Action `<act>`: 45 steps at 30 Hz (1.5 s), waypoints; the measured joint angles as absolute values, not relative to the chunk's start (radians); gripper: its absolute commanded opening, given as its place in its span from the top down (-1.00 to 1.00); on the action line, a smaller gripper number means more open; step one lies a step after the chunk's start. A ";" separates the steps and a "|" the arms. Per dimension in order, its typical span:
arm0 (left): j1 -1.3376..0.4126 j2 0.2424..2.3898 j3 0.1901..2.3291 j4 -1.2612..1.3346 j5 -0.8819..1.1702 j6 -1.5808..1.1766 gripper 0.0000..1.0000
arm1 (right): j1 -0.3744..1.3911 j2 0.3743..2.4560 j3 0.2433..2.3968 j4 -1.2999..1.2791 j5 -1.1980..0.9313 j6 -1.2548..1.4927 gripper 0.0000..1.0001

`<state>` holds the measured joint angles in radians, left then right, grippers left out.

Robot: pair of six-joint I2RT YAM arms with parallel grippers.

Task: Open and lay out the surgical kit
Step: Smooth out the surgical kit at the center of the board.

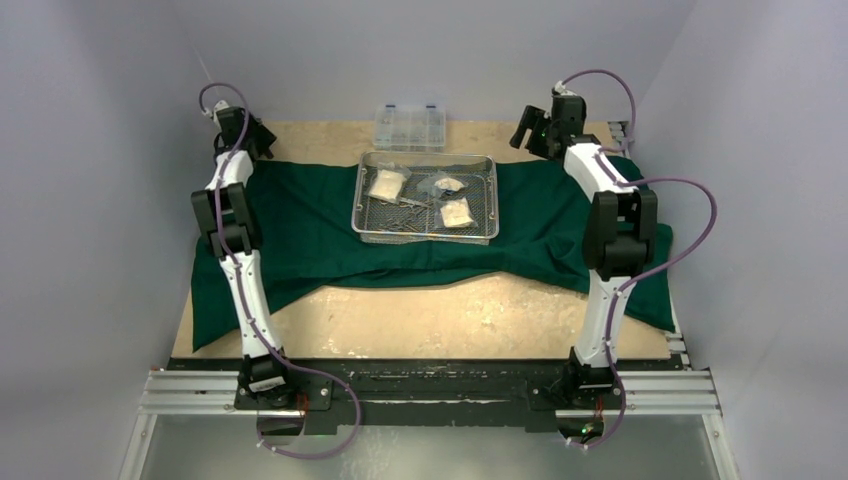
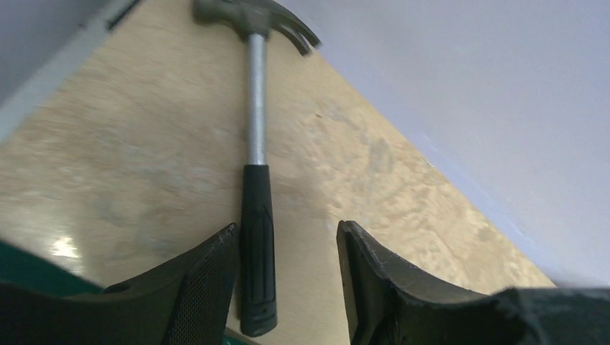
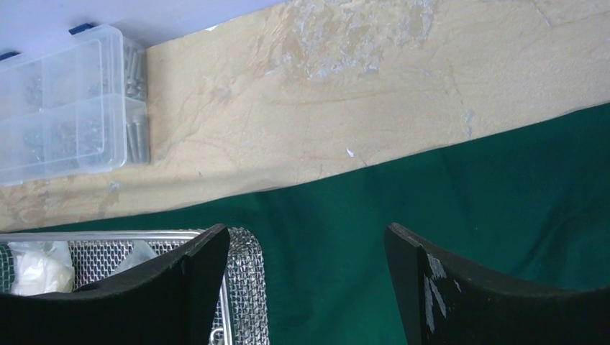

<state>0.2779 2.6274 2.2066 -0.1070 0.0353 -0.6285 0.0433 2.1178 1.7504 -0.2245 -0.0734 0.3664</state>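
Where the cloth (image 1: 300, 230) ends nearside, the table's (image 1: 420, 320) wood continues.

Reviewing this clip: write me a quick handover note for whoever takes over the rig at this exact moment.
Left gripper: fingers open, empty, over a steel claw hammer with black grip at the table's far left.
Right gripper: fingers open, empty, over the back edge of the dark green cloth wrap.
Kit: the rectangular steel wire-mesh tray sits mid-cloth; clear packets of white gauze and small steel instruments lie inside it.
Done: cloth spread open, tray exposed.
Left: lift packets and instruments out and lay them on the cloth.
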 measured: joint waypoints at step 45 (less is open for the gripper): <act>0.207 2.310 1.843 -0.514 -0.270 -0.482 -0.40 | 0.021 2.252 1.845 -0.475 0.173 0.329 -0.84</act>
<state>0.2070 2.3100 1.8427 -0.5140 -0.2695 -0.4824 0.0212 2.2524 1.8450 -0.4751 0.1730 0.3294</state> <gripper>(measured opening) 0.712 0.922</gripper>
